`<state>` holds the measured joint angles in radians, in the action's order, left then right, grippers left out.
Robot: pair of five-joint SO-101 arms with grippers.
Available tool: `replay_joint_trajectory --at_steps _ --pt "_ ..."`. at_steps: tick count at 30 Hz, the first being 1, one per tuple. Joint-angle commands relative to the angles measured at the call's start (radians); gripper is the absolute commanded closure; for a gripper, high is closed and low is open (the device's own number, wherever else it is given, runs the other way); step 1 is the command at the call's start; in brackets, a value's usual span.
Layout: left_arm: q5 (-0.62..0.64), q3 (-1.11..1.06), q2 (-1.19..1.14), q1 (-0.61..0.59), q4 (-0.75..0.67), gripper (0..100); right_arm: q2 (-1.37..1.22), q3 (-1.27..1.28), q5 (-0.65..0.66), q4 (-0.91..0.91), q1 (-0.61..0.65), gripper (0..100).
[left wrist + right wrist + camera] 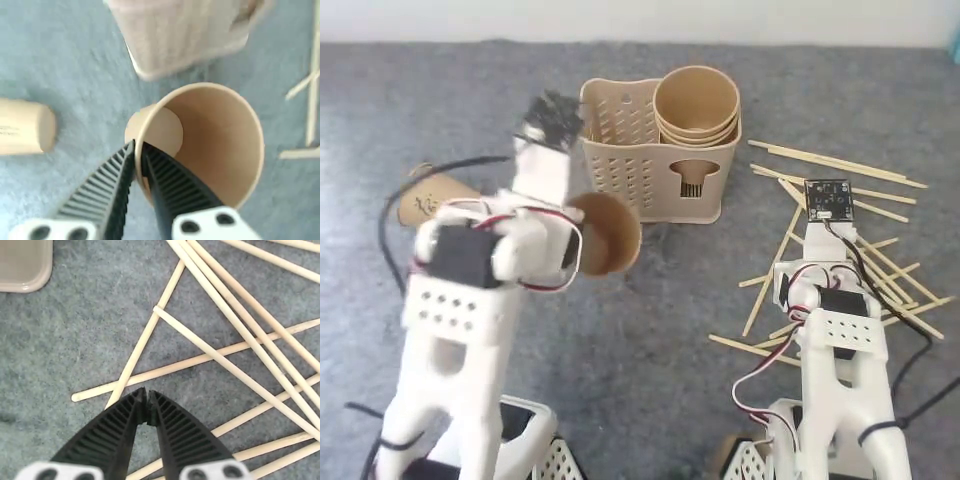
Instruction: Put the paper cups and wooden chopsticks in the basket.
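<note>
My left gripper (137, 150) is shut on the rim of a tan paper cup (200, 145), one finger inside and one outside. The cup (608, 232) hangs tilted above the carpet just in front of the beige basket (620, 150). Three nested cups (696, 100) stand in the basket's right half. Another paper cup (435, 195) lies on its side at the far left. My right gripper (147, 402) is shut with nothing in it, just over the scattered wooden chopsticks (225, 362), which lie to the right of the basket (840, 170).
Everything rests on a grey carpet (660, 330). A corner of the basket (22, 265) is near the right gripper. The right arm (830, 300) stands among the chopsticks. Black cables trail at both arm bases.
</note>
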<state>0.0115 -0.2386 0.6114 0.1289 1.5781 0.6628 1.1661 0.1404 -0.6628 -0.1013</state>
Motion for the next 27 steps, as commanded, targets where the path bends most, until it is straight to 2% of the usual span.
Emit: replay_joint_trajectory --at_steps 1,8,13,16,24,27 --pt "0.114 0.217 0.009 0.044 0.005 99 0.027 -0.005 0.023 0.022 -0.002 99.1" --pt "0.404 0.41 0.009 0.115 -0.201 99 0.027 -0.005 0.023 0.022 -0.001 99.1" --pt "0.514 0.418 -0.075 0.149 -0.404 99 0.027 -0.005 0.023 0.022 -0.001 99.1" --pt "0.583 0.458 -0.193 0.152 -0.479 99 0.027 -0.005 0.023 0.022 -0.001 99.1" --pt "0.615 0.796 -0.612 0.144 -0.485 99 0.025 -0.005 0.023 0.022 0.001 99.1" --pt "0.615 0.932 -0.761 0.144 -0.433 99 0.025 -0.005 0.023 0.022 0.001 99.1"
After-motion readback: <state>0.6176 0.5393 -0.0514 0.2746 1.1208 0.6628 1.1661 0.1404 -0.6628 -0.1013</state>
